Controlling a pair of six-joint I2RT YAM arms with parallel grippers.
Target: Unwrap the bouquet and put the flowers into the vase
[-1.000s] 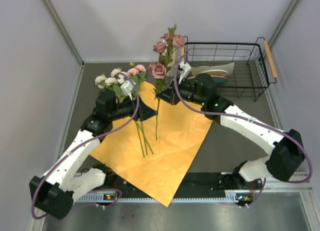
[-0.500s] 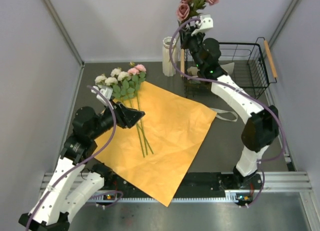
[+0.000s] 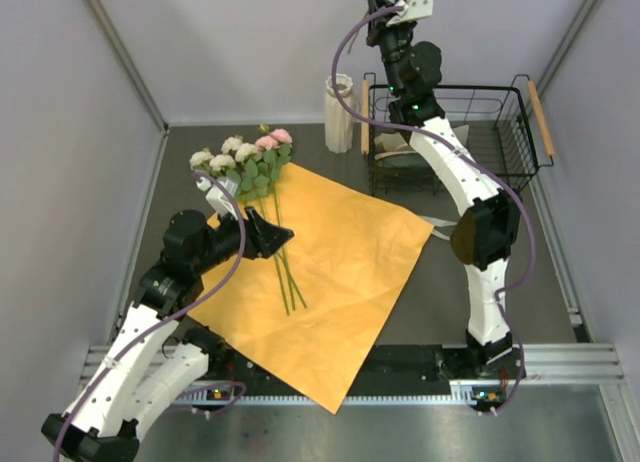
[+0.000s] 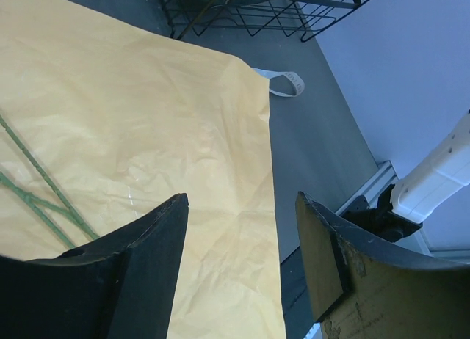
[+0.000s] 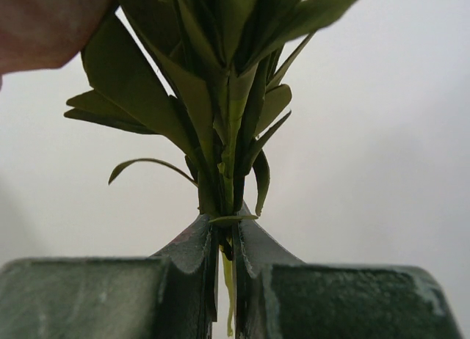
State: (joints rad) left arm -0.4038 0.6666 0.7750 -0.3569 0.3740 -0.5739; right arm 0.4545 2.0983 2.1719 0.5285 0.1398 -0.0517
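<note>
Stem (image 5: 229, 179) inside right pincer (image 5: 225, 232) (upright)

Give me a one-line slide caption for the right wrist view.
Right jaws shut on a leafy green flower stem, held upright against a plain pale backdrop.

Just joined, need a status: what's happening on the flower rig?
The right claw is shut on a leafy rose stem, raised high near the white vase, not yet in it. The left claw hangs open over the unfolded orange paper, holding nothing. White and pink roses lie at the paper's far-left corner, stems across it. The ribbon lies beside the paper.
</note>
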